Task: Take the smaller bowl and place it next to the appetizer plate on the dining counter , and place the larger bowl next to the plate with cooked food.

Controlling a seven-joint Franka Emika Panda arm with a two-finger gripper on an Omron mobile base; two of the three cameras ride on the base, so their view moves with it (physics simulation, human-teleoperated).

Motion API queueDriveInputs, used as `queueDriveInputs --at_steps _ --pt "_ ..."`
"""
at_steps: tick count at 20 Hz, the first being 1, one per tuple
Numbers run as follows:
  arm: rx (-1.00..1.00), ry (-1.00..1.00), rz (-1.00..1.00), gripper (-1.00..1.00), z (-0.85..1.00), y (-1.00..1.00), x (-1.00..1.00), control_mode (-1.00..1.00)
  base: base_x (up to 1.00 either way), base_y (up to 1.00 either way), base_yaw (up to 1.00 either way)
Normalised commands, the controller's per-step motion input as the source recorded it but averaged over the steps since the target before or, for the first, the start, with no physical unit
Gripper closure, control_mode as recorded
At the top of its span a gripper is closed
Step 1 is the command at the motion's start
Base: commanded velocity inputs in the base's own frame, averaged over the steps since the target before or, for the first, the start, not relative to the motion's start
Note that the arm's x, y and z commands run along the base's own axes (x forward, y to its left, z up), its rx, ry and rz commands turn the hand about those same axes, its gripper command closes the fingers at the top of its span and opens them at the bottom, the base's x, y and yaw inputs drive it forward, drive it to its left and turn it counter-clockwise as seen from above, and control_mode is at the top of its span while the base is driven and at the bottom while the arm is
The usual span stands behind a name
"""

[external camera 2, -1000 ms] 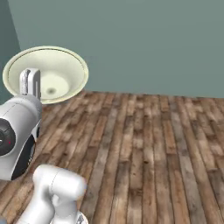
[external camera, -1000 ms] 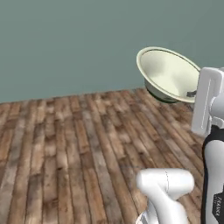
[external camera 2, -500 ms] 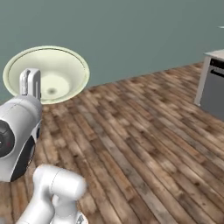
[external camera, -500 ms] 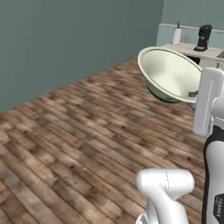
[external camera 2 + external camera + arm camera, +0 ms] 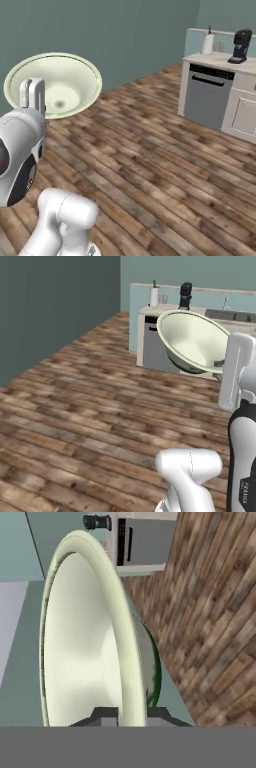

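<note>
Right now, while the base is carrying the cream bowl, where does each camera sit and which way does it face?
Left base view: behind the arm's left, facing forward-down over wood floor to the dishwasher; arm lower right.
Right base view: behind its right, same floor; arm lower left.
Hand view: along the hand, shut on the larger bowl.
All three share the bowl and the coffee machine.

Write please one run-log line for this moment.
gripper: shut on larger bowl rim | bowl: carried tilted above wood floor | placement: not yet done
</note>
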Motion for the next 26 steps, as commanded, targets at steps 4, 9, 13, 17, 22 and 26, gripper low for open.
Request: queueDriveInputs --at_steps 4,9,13,17,22,26 --pt "0.0 0.0 0.0 1.0 0.0 0.0 0.0 1.0 1.0 1.0 -0.55" --pt "0.0 0.0 0.0 1.0 0.0 0.0 0.0 1.0 1.0 1.0 -0.59" --pt "0.0 0.0 0.0 1.0 0.0 0.0 0.0 1.0 0.99 1.0 -0.58" --pt "0.0 0.0 0.0 1.0 0.0 0.0 0.0 1.0 0.92 0.9 -0.68" --pt "0.0 0.0 0.0 1.0 0.0 0.0 0.0 1.0 0.8 0.71 -0.78" --pt "0.0 0.0 0.0 1.0 0.0 0.0 0.0 1.0 0.56 0.49 -0.9"
